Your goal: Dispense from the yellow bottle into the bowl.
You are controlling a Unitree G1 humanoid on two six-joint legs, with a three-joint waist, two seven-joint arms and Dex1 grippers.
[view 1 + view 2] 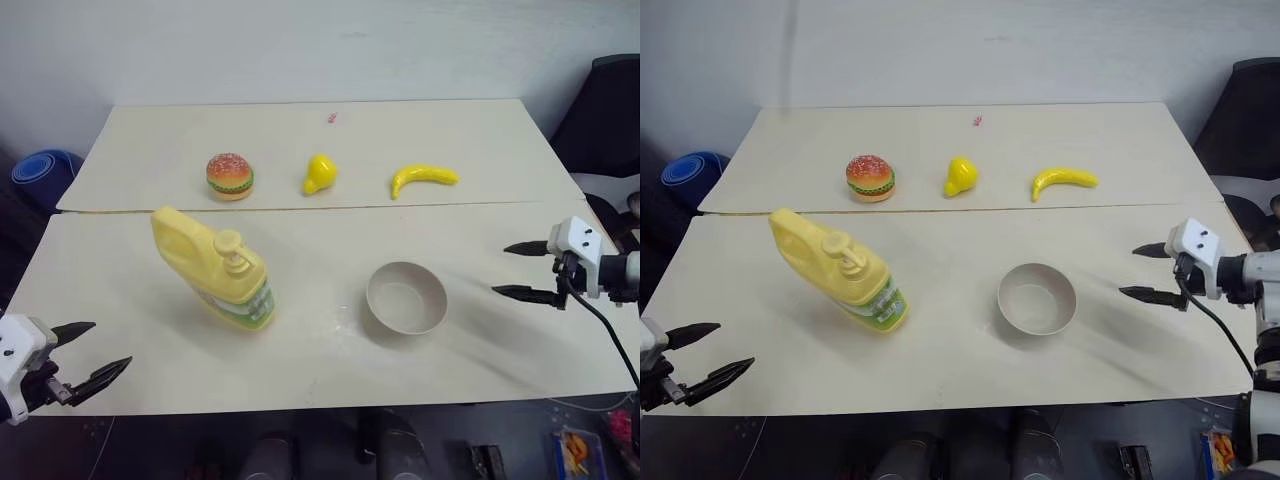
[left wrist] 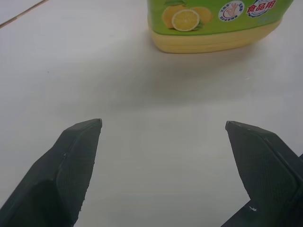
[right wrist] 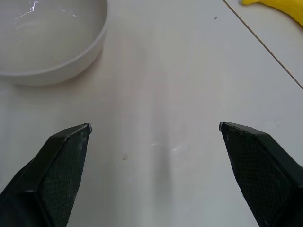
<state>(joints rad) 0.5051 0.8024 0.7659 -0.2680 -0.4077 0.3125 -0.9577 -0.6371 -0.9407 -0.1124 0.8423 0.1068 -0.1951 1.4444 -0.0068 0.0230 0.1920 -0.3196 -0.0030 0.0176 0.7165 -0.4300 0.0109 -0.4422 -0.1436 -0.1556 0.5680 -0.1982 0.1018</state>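
Yellow bottle (image 1: 213, 268), green-white label

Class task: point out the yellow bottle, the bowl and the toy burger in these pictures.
yellow bottle (image 1: 205, 262): left eye view, on its yellow body.
bowl (image 1: 434, 296): left eye view, on its right rim.
toy burger (image 1: 230, 176): left eye view, on its middle.
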